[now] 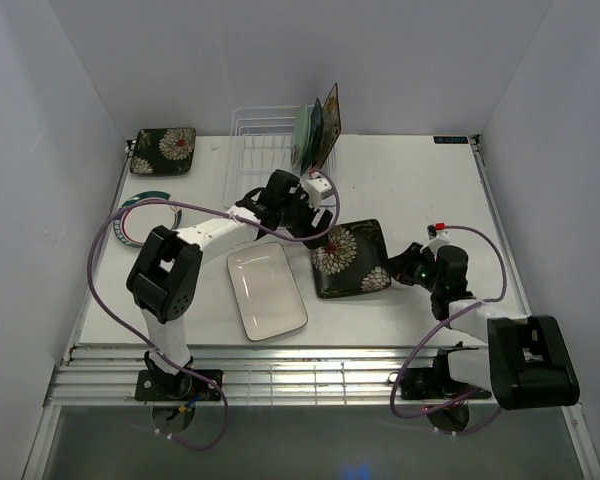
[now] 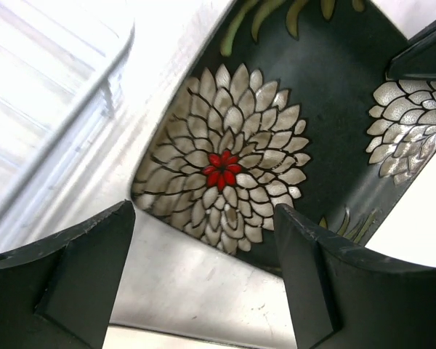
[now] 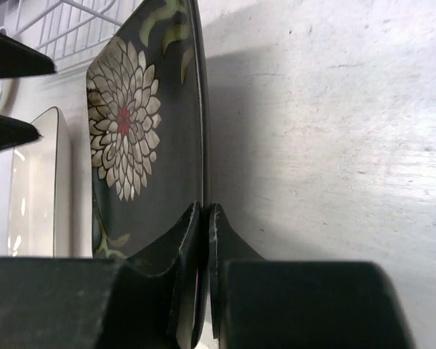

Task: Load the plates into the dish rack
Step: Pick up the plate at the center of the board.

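We are handling the dark floral plate point(image 1: 352, 258), which is lying in the middle of the table point(image 1: 420, 190), just in front of the dish rack point(image 1: 265, 140) and just beside the white rectangular plate point(image 1: 267, 290). Our right gripper point(image 3: 206, 211) is pinching its right rim, fingers closed on the thin edge with only a shallow bite. We cannot tell whether the plate is resting fully on the table or starting to tip. Our left gripper point(image 2: 205, 214) is hanging wide open over the opposite corner and holding nothing, its jaws straddling the edge next to the big white flower. We are judging that a glazed rim held this narrowly could pivot or slip. So we are planning to raise the right side slowly, and only far enough for the left fingers to slide around the far edge and close before any real weight is carried. Once both sides are gripped, we are aiming to turn the plate upright and steer it toward the free prongs to the left of the standing plates point(image 1: 318, 130) at the rack's right end. We are also wanting the left arm's elbow to stay off the rectangular plate. Farther out, the second dark floral plate point(image 1: 163, 150) and the round green-rimmed plate point(image 1: 130, 215) are waiting at the table's left side.
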`<action>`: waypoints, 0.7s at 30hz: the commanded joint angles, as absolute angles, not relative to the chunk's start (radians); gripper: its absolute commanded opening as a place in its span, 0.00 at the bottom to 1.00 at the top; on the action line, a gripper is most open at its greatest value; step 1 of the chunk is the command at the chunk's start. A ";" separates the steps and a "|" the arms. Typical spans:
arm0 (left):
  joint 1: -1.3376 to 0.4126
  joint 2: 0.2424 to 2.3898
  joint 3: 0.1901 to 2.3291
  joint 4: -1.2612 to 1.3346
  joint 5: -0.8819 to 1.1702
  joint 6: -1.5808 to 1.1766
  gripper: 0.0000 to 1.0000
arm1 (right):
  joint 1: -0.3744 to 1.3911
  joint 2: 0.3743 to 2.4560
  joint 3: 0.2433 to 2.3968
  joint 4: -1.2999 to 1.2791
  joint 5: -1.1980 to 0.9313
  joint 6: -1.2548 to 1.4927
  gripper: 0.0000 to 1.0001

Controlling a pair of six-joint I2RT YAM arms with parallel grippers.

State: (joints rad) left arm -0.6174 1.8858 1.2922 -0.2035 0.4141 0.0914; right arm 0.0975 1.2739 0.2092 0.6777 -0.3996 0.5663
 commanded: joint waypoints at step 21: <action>-0.640 1.813 1.715 -0.712 0.795 1.100 0.98 | 0.285 0.845 0.284 0.335 -0.112 0.411 0.08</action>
State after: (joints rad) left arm -0.6220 1.8442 1.7508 -0.6029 0.6571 0.8478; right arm 0.2466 0.8837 0.2092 0.3107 -0.1555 0.4583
